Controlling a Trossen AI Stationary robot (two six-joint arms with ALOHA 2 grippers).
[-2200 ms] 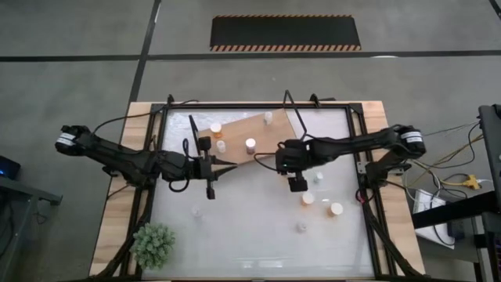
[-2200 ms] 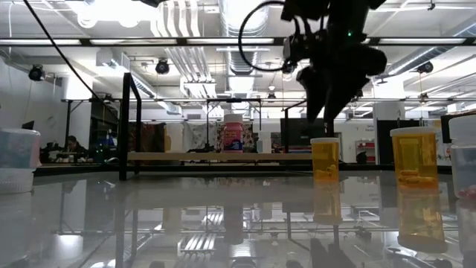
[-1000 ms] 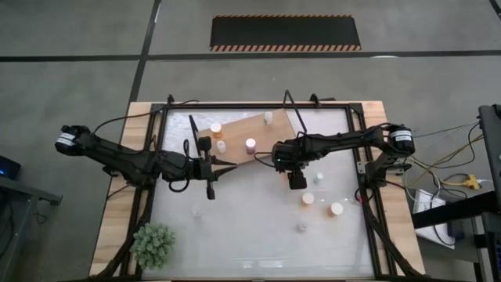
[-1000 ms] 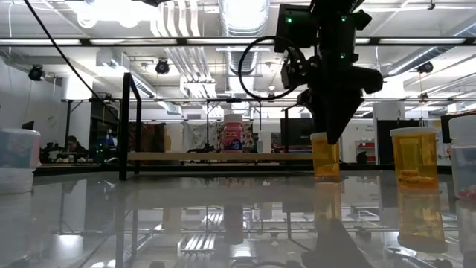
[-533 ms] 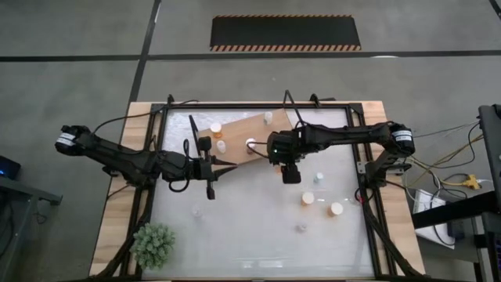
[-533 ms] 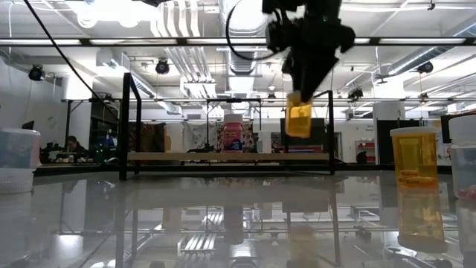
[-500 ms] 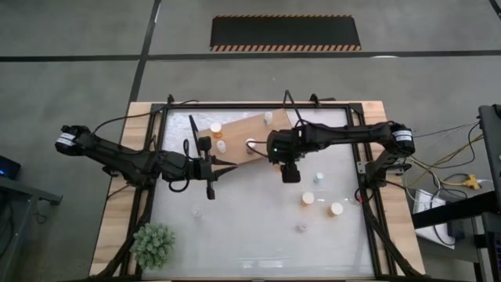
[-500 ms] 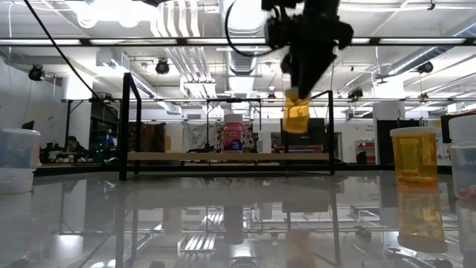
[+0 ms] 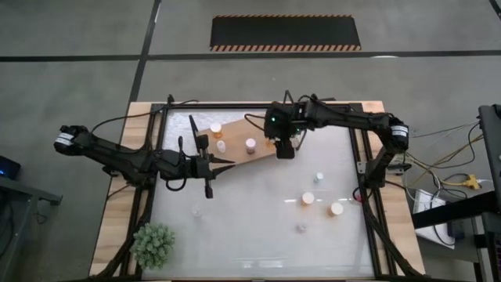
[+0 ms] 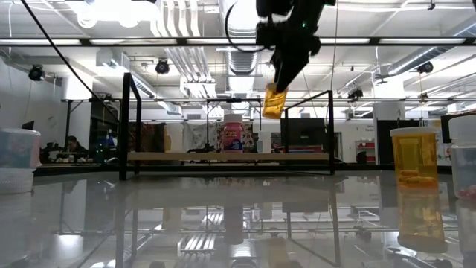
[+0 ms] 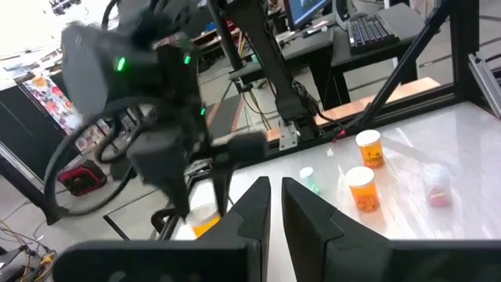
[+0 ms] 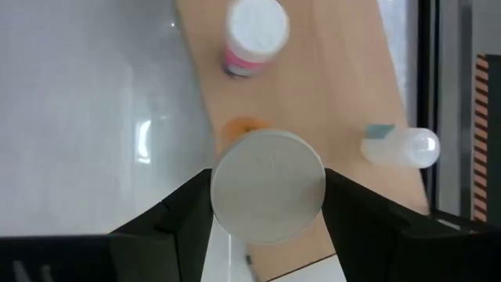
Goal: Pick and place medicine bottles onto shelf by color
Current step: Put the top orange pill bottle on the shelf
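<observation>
Carrying an orange bottle (image 10: pixel 274 101) clamped by its white cap, the right gripper (image 9: pixel 283 146) hung above the right end of the shelf (image 9: pixel 262 129), near the pink bottle (image 12: pixel 252 35) and a clear one standing upright; the left gripper (image 9: pixel 210 188) waited at the table's (image 9: pixel 250 227) left side, fingers together and empty. To do the step well, it needed to move left toward the orange bottle (image 9: pixel 215 128) at the shelf's left end. Then lower straight, base flat on the wood, and let go only once settled, clear of neighbours.
</observation>
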